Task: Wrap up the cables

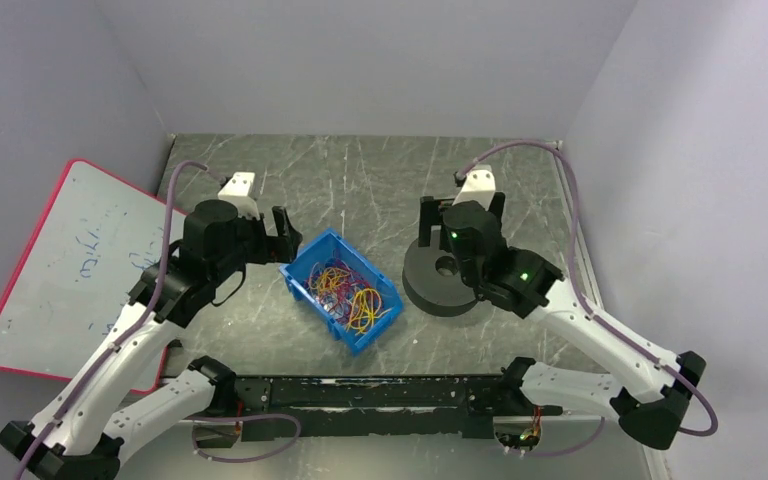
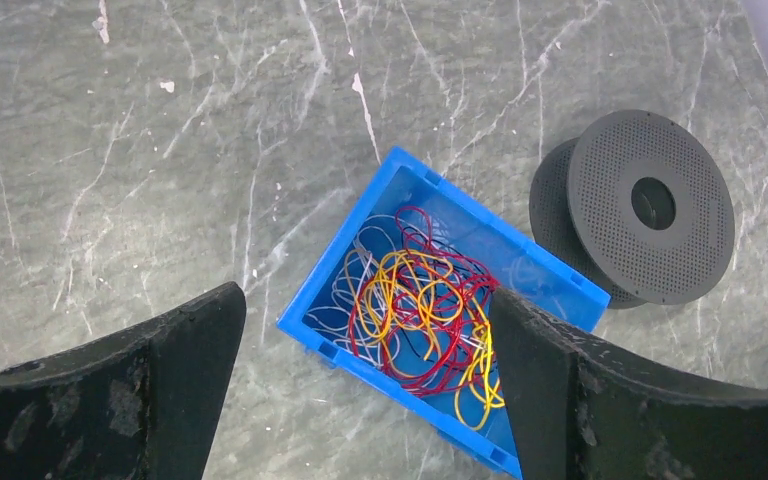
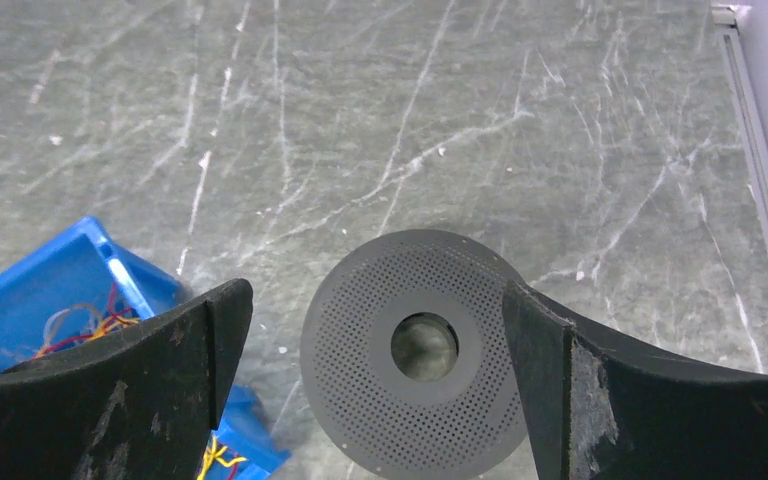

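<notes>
The cables (image 1: 347,289) are a tangle of thin yellow, red and pale wires lying in a blue bin (image 1: 300,264) at the table's middle; they also show in the left wrist view (image 2: 425,305). A dark grey perforated spool (image 1: 438,286) sits right of the bin, and shows in the right wrist view (image 3: 415,355) and the left wrist view (image 2: 650,205). My left gripper (image 1: 286,233) is open and empty, above the bin's left end. My right gripper (image 1: 428,232) is open and empty, hovering over the spool.
A white board with a red rim (image 1: 65,265) lies at the left, partly off the table. Grey walls close in the back and both sides. A black rail (image 1: 360,390) runs along the near edge between the arm bases.
</notes>
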Robot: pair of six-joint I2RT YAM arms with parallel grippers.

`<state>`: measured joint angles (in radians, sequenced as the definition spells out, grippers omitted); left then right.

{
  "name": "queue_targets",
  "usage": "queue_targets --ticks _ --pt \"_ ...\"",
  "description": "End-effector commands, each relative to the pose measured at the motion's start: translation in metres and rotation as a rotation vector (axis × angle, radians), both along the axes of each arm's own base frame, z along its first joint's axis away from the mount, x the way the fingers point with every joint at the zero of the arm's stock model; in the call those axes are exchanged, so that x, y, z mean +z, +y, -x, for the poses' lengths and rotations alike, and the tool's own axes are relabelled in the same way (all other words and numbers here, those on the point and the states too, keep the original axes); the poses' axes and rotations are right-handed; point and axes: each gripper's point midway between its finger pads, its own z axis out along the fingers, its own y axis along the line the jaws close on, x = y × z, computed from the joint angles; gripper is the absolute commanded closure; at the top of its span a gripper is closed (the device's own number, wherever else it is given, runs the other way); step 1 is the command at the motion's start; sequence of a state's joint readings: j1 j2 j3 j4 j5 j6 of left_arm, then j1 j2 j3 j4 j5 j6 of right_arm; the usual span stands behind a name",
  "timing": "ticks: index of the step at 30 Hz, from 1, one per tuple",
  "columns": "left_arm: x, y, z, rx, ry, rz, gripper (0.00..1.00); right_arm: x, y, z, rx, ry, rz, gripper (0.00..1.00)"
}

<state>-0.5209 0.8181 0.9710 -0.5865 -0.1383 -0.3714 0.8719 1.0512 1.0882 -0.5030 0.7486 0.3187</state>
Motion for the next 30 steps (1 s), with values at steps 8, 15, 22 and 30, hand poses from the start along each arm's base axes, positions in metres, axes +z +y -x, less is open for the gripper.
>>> queue_targets --ticks 8,15,22,30 --pt "-0.004 0.001 -0.008 0.032 -0.022 0.001 0.04 0.001 0.017 0.017 0.199 0.049 0.046 0.0" --pt "-0.016 0.011 -0.006 0.069 -0.004 -0.031 0.04 -0.02 0.045 0.018 0.315 0.131 0.068 0.05" --pt "-0.025 0.015 -0.004 0.058 -0.02 -0.07 0.04 -0.045 0.082 0.017 0.429 0.248 0.072 0.06" --pt "-0.037 0.018 -0.003 0.058 0.002 -0.096 0.04 -0.082 0.121 0.009 0.518 0.354 0.089 0.1"
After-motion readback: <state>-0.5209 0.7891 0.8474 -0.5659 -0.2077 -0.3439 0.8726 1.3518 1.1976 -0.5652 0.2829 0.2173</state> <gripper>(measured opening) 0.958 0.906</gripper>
